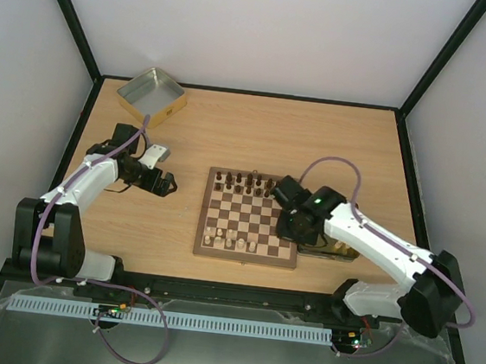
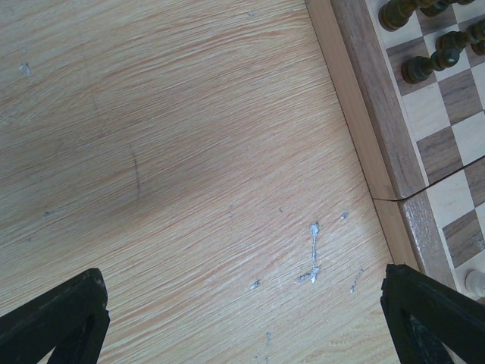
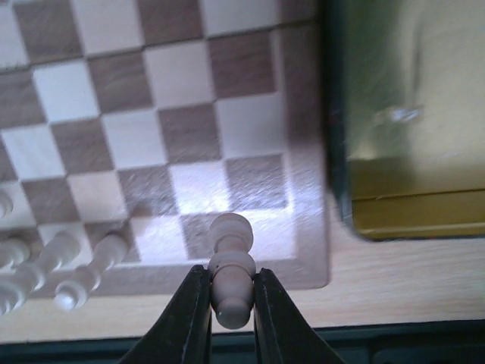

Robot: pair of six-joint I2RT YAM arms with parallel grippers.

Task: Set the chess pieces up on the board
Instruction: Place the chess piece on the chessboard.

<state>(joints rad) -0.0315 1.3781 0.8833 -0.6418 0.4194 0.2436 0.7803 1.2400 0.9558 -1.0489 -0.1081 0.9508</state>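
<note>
Right jaws clench a pale cream wooden chess piece over the checkered wooden board; left jaws gape empty. Setup looks roughly three quarters done.

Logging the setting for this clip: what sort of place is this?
Probably a lab robot cell: a wooden table boxed in by plain white panels, with the chessboard and a metal tin as props.
</note>
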